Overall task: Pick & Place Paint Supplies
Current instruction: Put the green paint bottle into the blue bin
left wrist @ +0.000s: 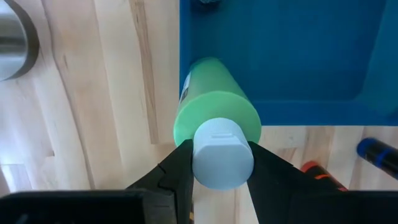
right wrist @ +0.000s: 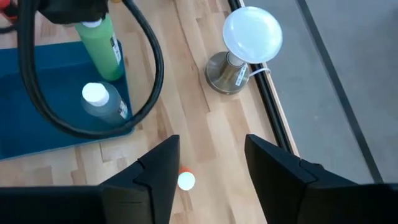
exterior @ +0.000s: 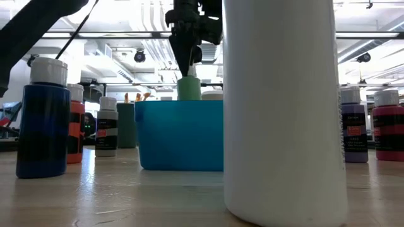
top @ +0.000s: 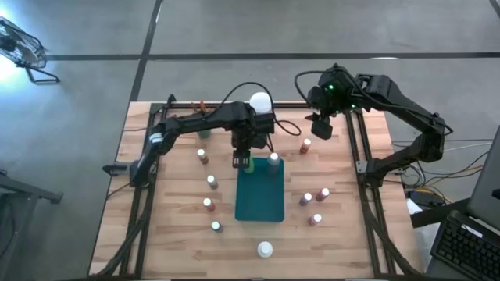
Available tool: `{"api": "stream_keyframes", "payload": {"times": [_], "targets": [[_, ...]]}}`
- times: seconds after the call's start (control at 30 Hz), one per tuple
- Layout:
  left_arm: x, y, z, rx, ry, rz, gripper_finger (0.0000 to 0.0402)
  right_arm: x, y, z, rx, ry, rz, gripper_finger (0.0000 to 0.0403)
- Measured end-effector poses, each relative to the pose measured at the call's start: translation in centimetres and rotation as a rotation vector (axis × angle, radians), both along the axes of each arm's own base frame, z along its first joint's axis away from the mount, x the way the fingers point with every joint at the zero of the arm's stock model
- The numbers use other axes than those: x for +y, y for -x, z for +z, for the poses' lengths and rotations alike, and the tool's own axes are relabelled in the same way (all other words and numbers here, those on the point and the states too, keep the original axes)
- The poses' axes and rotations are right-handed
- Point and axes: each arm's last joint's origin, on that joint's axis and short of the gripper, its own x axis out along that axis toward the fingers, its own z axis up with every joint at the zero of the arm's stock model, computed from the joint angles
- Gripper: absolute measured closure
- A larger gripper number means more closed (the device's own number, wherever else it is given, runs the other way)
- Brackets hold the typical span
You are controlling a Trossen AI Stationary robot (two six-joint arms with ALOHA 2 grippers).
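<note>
white-capped green bottle point(left wrist: 214, 112), upright

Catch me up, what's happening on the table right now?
The left gripper holds the green bottle by its white cap at the teal tray's far edge. A grey bottle already stands in the tray. The right gripper hovers open over a small bottle beside the tray. More bottles remain scattered on the table.

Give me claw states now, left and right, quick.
Left claw: shut on the green bottle by its white cap, at the tray edge.
Right claw: open, empty, hanging above the table by the white ball.
</note>
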Motion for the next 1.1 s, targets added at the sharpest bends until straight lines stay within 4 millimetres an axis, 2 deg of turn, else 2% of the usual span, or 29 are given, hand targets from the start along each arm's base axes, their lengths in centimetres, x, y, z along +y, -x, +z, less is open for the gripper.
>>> {"api": "stream_keyframes", "payload": {"times": [0.23,0.43,0.87,1.1], "targets": [[-0.5,-0.2,-0.1,0.003,-0.001,-0.010,0.0277,0.0,-0.1,-0.9,0.032,-0.005,0.012,0.0218],[-0.7,-0.2,-0.1,0.005,-0.004,-0.007,0.0277,-0.1,-0.2,-1.7,0.062,-0.010,0.024,0.0234],[-0.8,0.1,-2.7,0.102,-0.026,0.002,0.0277,-0.2,-0.4,-2.2,0.072,-0.006,0.038,0.0269],[-0.7,-0.1,-2.2,0.077,-0.031,0.003,0.0277,-0.2,-0.5,-2.2,0.062,-0.001,0.037,0.0280]]}}
